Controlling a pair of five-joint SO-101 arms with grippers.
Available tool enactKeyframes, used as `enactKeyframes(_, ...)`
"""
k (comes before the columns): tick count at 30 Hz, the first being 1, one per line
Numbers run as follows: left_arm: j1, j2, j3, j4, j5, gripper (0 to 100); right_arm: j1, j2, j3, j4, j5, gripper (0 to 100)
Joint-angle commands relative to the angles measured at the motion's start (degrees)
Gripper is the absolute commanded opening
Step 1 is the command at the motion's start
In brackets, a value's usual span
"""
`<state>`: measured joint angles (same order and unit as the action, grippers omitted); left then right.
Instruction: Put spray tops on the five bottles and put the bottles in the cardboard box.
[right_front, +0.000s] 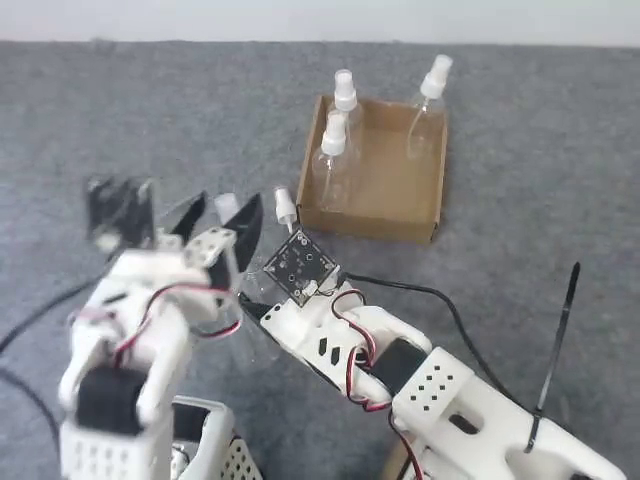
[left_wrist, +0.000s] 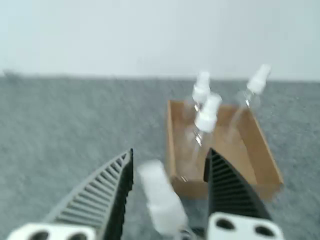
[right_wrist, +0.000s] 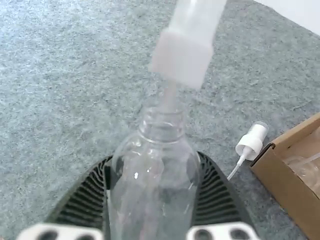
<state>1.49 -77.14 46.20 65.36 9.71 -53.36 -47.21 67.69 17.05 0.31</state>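
Three capped bottles (right_front: 332, 150) are standing in the cardboard box (right_front: 370, 226). I am clamping a fourth bottle (right_wrist: 155, 190) near it in the right gripper (right_wrist: 155, 165), its spray top (right_wrist: 185, 50) perching unseated. The left gripper (left_wrist: 170, 155) is gaping around that top. A spare top (right_wrist: 252, 142) is lying beside the box.

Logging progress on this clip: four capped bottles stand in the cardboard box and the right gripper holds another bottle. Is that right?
Not four: the high view shows three capped bottles standing in the cardboard box. The rest holds: the right gripper holds another bottle.
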Motion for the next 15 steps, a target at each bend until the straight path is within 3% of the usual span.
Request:
enactKeyframes(1,-2.29,-10.37,1.36,0.62,-4.66,21,0.84,-2.68,-0.44,-0.66,-0.44,0.6)
enactKeyframes(8,-6.42,-27.69,13.23,0.26,-6.59,22,0.92,-2.68,0.62,-1.19,-0.35,0.6)
enactKeyframes(15,-14.77,-26.81,21.58,0.09,-6.68,22,1.45,-2.95,0.62,-1.01,-0.26,0.6)
